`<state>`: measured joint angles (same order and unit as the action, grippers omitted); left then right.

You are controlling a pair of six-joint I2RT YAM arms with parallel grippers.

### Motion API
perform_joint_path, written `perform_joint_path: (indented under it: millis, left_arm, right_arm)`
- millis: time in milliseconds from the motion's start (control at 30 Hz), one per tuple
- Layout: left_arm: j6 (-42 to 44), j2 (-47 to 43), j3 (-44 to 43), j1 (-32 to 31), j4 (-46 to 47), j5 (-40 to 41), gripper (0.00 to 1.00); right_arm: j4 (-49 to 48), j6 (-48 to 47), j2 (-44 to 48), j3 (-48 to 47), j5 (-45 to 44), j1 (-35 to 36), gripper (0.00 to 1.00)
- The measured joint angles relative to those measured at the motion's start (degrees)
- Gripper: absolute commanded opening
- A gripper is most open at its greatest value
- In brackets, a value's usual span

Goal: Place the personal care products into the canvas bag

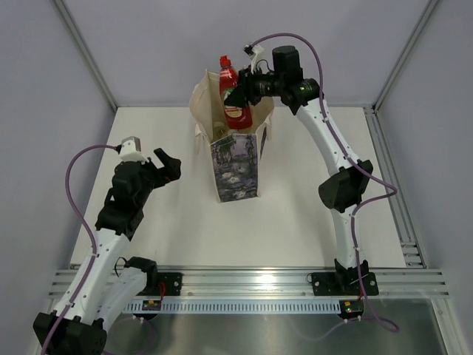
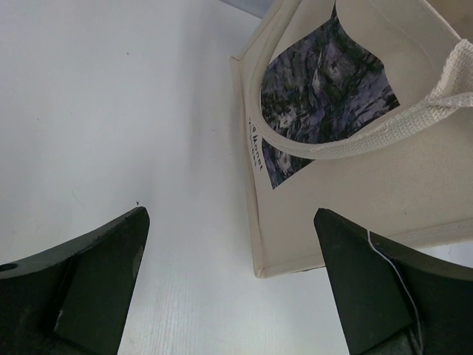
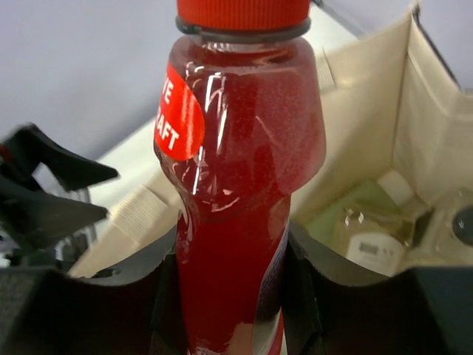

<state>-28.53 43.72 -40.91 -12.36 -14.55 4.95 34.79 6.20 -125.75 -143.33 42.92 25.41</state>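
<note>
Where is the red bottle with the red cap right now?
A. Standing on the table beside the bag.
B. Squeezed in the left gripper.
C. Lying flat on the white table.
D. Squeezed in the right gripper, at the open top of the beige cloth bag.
D: the right gripper is shut on the red bottle with the red cap at the open top of the beige cloth bag; the left gripper is open and empty.
</note>
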Motion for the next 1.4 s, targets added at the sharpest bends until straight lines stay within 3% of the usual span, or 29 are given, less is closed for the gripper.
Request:
perform_joint_path:
  millis: [200,400,433,467,567,833,1000,1167,1400]
  left_arm:
    - [0.07,0.85,0.00,0.24,0.09,-0.02,0.99]
    - [0.11,1.31,0.00,0.44,0.59,-0.02,0.99]
    - [0.09,1.27,0.00,0.44,0.79,-0.02,0.99]
    - [0.11,1.20,0.07,0.46,0.94,-0.02,0.99]
    - [0.11,0.48,0.17,0.59,0.92,-0.04,0.99]
    - [0.11,-3.15,0.96,0.83,0.85,0.02,0.99]
    - [0.15,-4.57,1.20,0.98,-0.11,0.26,0.99]
    - [0.22,-6.32,1.20,0.98,-1.36,0.74,0.99]
    - [0.48,-6.08,1.20,1.07,-2.47,1.01,0.99]
  right_arm:
    - [5.95,-9.99,0.00,3.58,-3.41,0.11,0.01]
    - [11.80,-18.27,0.00,4.83,-7.78,0.11,0.19]
    - [12.46,-19.17,0.00,4.83,-8.28,0.11,0.27]
    - [13.07,-20.17,0.00,4.83,-8.90,0.13,0.54]
    - [14.27,-22.49,0.00,4.83,-10.69,0.20,0.99]
    - [14.40,-25.62,3.13,3.08,-16.72,0.20,1.00]
    - [12.76,-21.70,9.31,4.83,-23.87,-0.33,1.00]
    - [8.74,-15.63,21.66,17.11,-29.64,-5.22,1.00]
    - [0.02,-9.01,39.58,45.81,-42.01,-14.64,0.99]
